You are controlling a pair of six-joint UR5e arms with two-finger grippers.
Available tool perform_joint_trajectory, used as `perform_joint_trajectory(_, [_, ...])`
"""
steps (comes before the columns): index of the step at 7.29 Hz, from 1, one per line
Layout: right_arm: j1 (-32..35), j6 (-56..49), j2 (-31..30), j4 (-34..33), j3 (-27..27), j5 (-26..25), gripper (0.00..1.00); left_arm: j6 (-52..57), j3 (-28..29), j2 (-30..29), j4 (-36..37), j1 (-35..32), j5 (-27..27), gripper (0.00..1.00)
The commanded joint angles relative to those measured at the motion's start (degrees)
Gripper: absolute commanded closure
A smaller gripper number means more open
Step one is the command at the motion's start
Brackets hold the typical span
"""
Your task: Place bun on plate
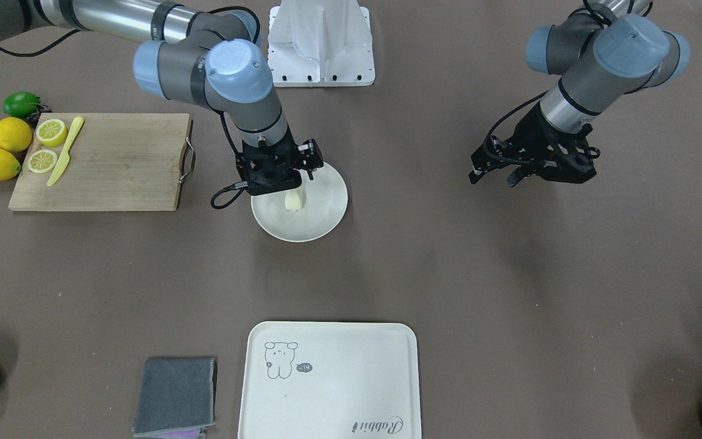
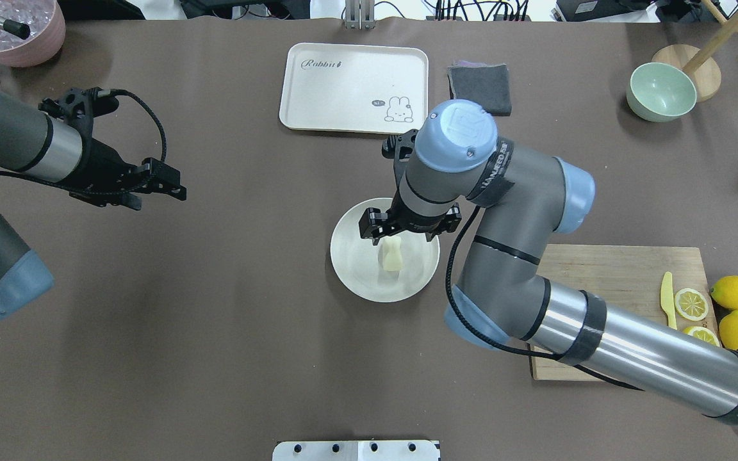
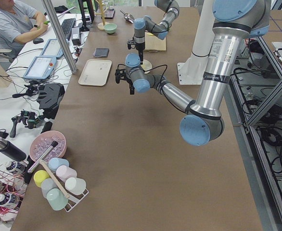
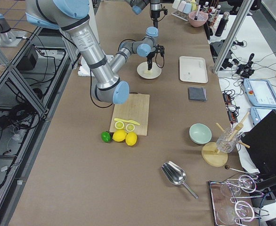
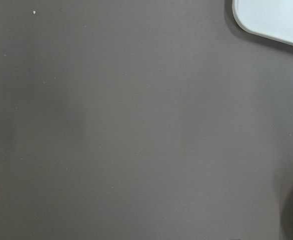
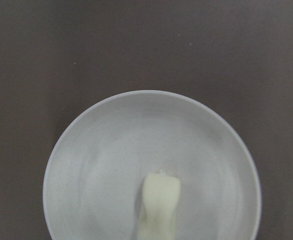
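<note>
The bun stands on the plate, near its middle. The right end effector hangs directly over it; it is not grasping the bun. The left end effector is released, well apart, above the counter.
</note>
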Motion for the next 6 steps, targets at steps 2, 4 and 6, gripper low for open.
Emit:
perform_joint_trajectory(2, [13.59,-16.0,-8.89,-12.09,12.76,4.36,0.01,21.17,0.2,9.15,0.22,-12.03,-5.54,0.1])
perform_joint_trajectory(4, [27.91,-36.98,-19.08,-12.19,12.52,11.13,0.0,42.33,0.73,14.53,7.63,-20.82,-5.55,0.09])
perform_joint_trajectory(6, [37.78,-55.21,-27.0,-12.19,8.51,12.2,0.0,61.54,2.66,16.22,15.92,-30.23,-5.55,0.03])
